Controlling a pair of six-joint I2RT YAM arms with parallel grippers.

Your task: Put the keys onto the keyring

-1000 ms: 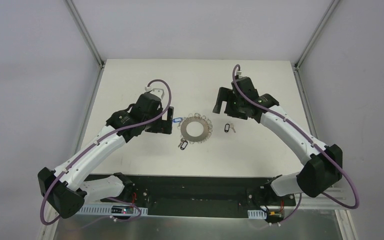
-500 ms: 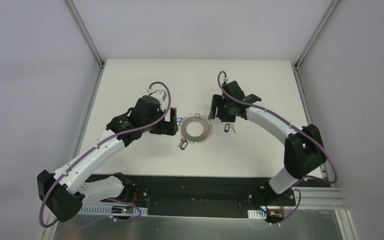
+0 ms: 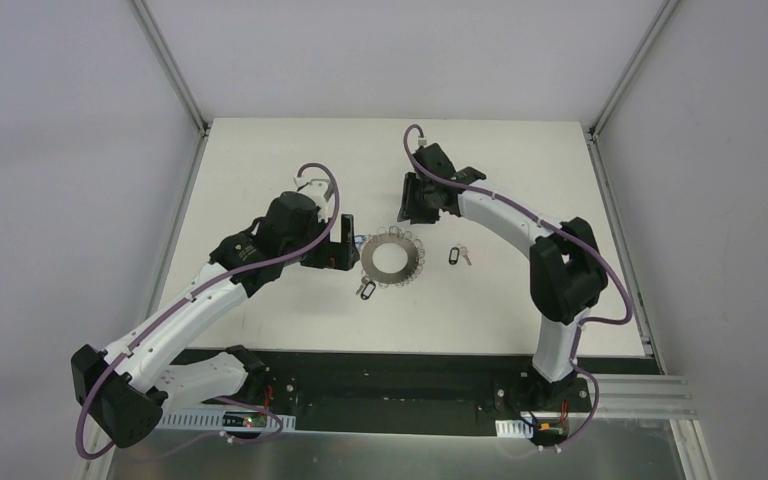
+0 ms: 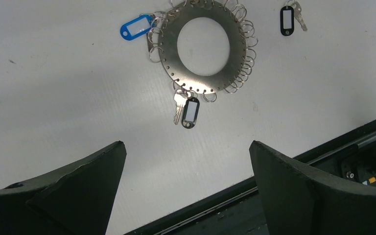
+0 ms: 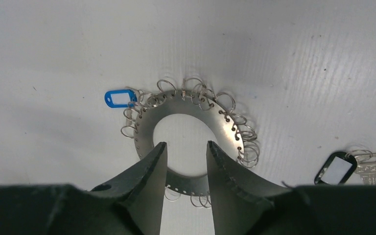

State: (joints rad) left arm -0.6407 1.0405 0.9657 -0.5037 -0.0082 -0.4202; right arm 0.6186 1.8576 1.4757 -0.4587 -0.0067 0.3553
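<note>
Reaching forward, right gripper (image 5: pixel 186 145) hangs near the keyring (image 5: pixel 188 104), jaws narrowly apart; left gripper (image 4: pixel 186 145) gapes wide.

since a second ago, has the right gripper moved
Yes. In the top view the right gripper has swung left, from beyond the loose black-tagged key to the far side of the keyring, which has stayed put.

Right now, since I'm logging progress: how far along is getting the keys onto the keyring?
Partly done: the blue tag and near black-tagged key sit on loops of the keyring. In hand: nothing; right gripper hovers over the ring, left gripper open. Left: the loose black-tagged key beside it.
</note>
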